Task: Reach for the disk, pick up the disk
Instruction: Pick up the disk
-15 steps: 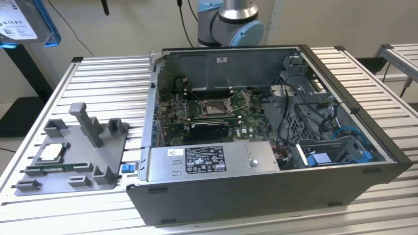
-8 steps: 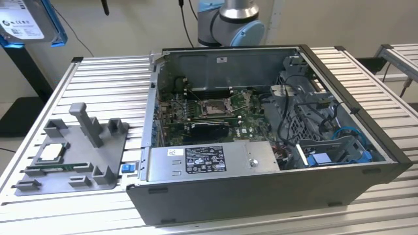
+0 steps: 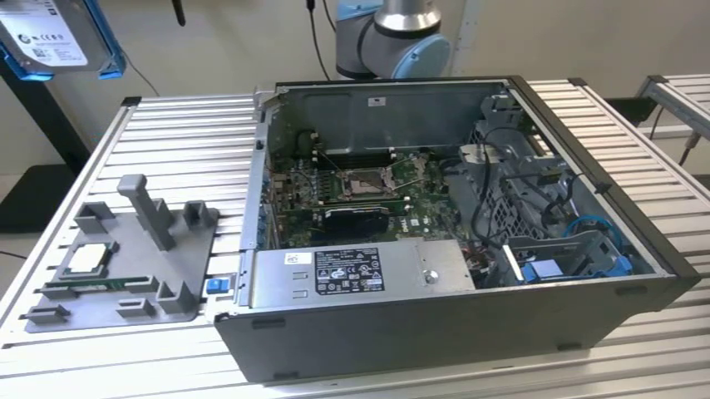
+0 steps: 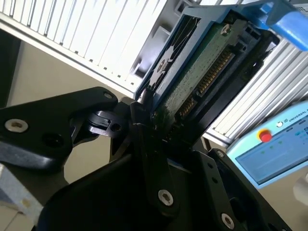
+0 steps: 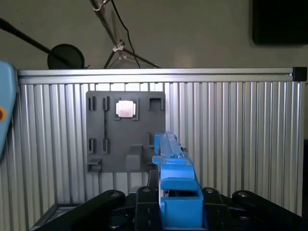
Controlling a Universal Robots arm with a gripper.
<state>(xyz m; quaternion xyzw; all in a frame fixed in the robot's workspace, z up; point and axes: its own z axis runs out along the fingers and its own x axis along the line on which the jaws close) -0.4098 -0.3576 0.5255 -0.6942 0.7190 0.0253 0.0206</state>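
Note:
The disk (image 3: 45,37), silver with a white label and a blue bracket, hangs high above the table at the exterior view's upper left. In the second wrist view my gripper (image 4: 150,118) is shut on the disk (image 4: 202,72), whose green circuit board and connector face the camera. In the first wrist view the disk (image 5: 174,168) stands edge-on in its blue bracket between the black fingers (image 5: 144,195), well above the tray.
An open computer case (image 3: 444,233) fills the middle of the slatted metal table (image 3: 178,125). A grey tray (image 3: 133,258) with upright posts and a small silver chip (image 3: 89,259) lies on the exterior view's left. A teach pendant (image 4: 274,149) sits beside the table.

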